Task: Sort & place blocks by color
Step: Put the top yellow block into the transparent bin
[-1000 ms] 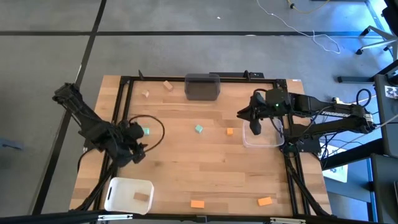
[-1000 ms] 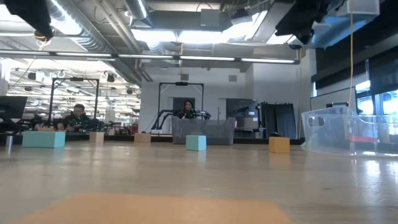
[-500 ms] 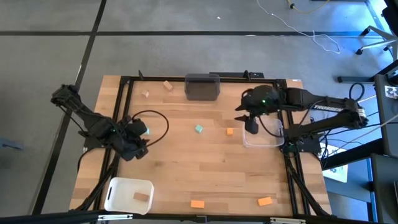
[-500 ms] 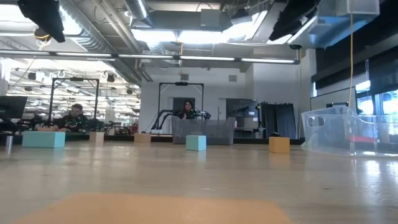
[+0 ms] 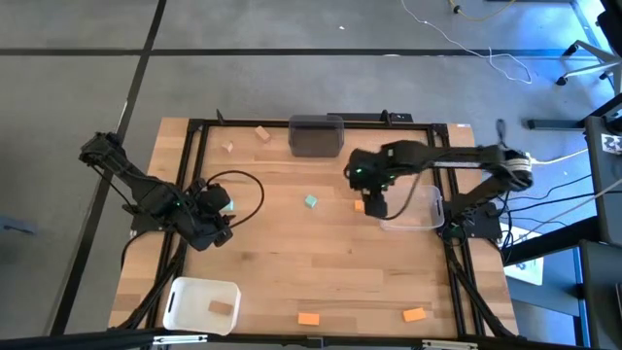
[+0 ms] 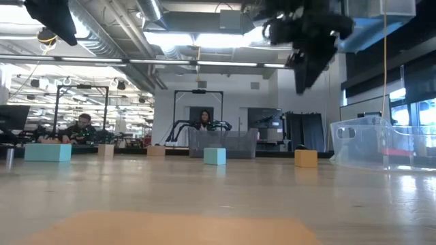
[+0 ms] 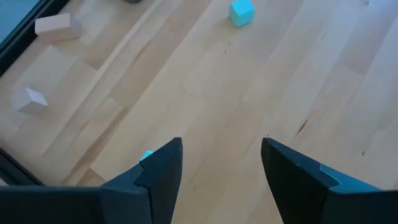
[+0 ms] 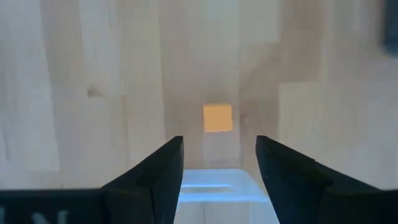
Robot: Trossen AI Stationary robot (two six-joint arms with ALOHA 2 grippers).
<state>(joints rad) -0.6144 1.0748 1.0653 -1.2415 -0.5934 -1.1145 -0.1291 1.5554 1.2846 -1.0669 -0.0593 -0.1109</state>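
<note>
My right gripper [image 5: 372,202] [image 8: 219,143] is open and hangs above a small orange block [image 8: 217,117] [image 5: 359,205] that lies flat on the table just left of the clear bin [image 5: 416,210]. In the low view this gripper [image 6: 306,64] is well above the block [image 6: 306,158]. My left gripper [image 5: 214,218] [image 7: 221,146] is open near the table's left edge, beside a teal block [image 5: 227,205] [image 7: 147,154]. Another teal block [image 5: 310,201] [image 7: 241,11] sits mid-table. Two orange blocks [image 5: 308,318] [image 5: 413,314] lie by the near edge, and two tan blocks [image 5: 226,147] [image 5: 261,134] by the far edge.
A dark grey bin [image 5: 316,136] stands at the far edge. A white bin [image 5: 185,297] at the near left corner holds a tan block [image 5: 222,308]. A black cable loops above the table by my left gripper. Bare wood lies between the mid-table blocks and the near edge.
My right gripper has swung from over the clear bin toward the table's left and come down in the low view, ending above the orange block beside the bin. The blocks have stayed where they were.
</note>
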